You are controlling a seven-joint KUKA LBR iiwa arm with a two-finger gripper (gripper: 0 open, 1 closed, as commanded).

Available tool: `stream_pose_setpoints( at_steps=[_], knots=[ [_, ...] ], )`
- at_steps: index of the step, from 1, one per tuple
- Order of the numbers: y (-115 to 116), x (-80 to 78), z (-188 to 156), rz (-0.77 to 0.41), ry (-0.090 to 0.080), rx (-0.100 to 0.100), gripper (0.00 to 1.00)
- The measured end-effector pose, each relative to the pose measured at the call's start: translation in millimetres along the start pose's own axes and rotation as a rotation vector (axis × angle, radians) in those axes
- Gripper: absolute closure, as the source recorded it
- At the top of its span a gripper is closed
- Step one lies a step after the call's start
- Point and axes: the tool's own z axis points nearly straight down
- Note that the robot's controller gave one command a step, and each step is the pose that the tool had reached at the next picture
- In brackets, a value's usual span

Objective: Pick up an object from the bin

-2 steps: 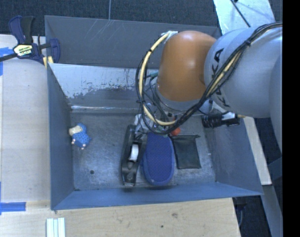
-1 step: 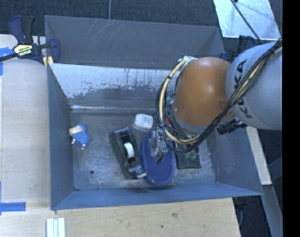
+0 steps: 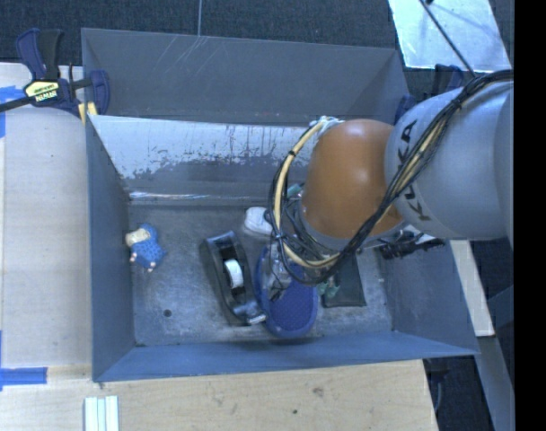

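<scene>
Grey metal bin (image 3: pixel 111 241), its scuffed floor mostly bare, carries a few loose things: a small blue-and-yellow figure (image 3: pixel 145 248) well apart at the left, a black tape dispenser (image 3: pixel 226 275), a white lump (image 3: pixel 256 219), and a blue rounded object (image 3: pixel 293 312) by the front wall. The claw (image 3: pixel 275 284) hangs low between the dispenser and the blue object, under the arm's orange cover (image 3: pixel 345 182). I cannot tell whether it is released or clenched, nor which of the two it is after. The step looks like settling onto a pick. Next it needs a square grip, then a lift clear.

Robotics lab: KUKA arm (image 3: pixel 453 169) over grey metal bin (image 3: pixel 107 268).
</scene>
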Motion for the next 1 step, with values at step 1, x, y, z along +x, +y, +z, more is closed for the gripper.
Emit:
stream_pose_setpoints(
  at_steps=[1],
  knots=[
    [-0.2,-0.7,-1.4,0.001,-0.003,0.000,0.00]
  ],
)
